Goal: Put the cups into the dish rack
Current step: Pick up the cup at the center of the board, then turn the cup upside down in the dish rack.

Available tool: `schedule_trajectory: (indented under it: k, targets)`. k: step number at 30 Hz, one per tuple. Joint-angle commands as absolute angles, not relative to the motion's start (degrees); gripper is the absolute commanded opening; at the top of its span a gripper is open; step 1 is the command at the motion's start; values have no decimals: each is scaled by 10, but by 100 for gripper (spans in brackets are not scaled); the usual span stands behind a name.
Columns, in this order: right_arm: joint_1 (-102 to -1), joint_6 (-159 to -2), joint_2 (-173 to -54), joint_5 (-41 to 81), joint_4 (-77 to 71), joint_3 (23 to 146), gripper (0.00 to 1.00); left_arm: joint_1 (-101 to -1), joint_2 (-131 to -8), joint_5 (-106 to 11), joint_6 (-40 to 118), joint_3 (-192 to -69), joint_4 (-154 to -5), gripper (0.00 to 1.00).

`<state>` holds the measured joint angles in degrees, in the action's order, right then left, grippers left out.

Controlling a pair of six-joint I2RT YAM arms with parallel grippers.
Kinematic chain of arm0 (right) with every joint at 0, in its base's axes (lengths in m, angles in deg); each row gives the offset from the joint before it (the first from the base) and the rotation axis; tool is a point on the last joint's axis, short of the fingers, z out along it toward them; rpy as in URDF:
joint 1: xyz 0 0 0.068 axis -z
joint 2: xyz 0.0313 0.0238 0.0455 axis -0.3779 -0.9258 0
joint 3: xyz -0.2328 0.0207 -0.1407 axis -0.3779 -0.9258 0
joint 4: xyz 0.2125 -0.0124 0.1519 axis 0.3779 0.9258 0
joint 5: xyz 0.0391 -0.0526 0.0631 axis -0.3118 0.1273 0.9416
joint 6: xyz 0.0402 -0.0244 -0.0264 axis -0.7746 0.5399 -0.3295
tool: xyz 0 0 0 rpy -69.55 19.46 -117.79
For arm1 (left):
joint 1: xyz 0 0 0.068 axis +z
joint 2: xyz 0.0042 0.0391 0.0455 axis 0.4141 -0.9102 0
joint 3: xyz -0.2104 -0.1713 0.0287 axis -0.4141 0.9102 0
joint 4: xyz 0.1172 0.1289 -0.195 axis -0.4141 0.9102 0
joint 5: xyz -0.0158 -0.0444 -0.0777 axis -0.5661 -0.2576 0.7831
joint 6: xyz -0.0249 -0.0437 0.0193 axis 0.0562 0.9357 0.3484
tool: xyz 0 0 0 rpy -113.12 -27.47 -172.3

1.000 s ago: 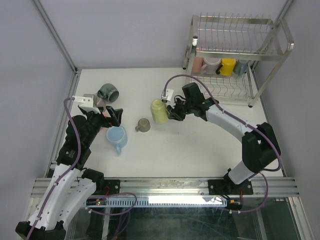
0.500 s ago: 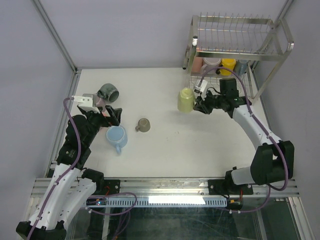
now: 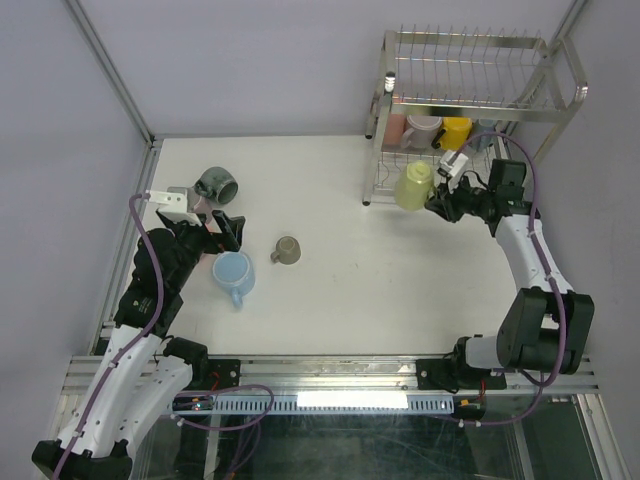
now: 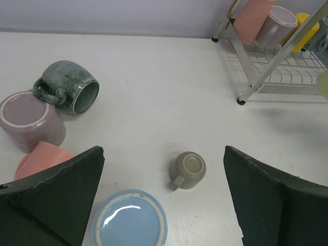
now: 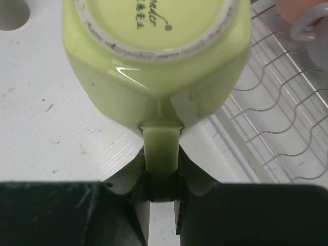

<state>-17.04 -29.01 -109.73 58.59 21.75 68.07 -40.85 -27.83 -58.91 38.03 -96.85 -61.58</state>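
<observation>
My right gripper point(image 3: 440, 203) is shut on the handle of a pale yellow-green cup point(image 3: 413, 186) and holds it in the air at the front left of the chrome dish rack point(image 3: 560, 70). In the right wrist view the cup point(image 5: 154, 56) is upside down, its handle pinched between my fingers point(image 5: 187, 174). The rack's lower shelf holds salmon pink point(image 3: 396, 128), mauve point(image 3: 422, 130), yellow point(image 3: 455, 132) and grey-blue point(image 3: 484, 135) cups. My left gripper point(image 3: 226, 232) is open above a light blue cup point(image 3: 233, 272). A taupe cup point(image 3: 286, 250) lies right of it.
At the left of the table lie a dark grey-green mug point(image 3: 216, 184), a mauve cup point(image 4: 28, 119) and a salmon pink cup point(image 4: 38, 159). The rack's wavy-wire lower shelf point(image 5: 279, 118) shows to the right of the held cup.
My right gripper has carried the yellow-green cup from the middle of the table rightward to the front left of the rack. The left arm has not moved.
</observation>
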Motion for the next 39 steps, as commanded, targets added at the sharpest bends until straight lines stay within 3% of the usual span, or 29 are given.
schedule_trajectory:
  k: [1, 20, 39]
  targets:
    - [-146, -306, -1095, 641, 103, 688, 0, -399, -275, -600, 375, -968, -618, 99]
    - [-142, -510, -1225, 572, -205, 671, 0, -396, -277, -602, 374, -968, -618, 99]
    - [-206, -574, -1345, 468, -346, 713, 0, -394, -281, -603, 373, -967, -618, 99]
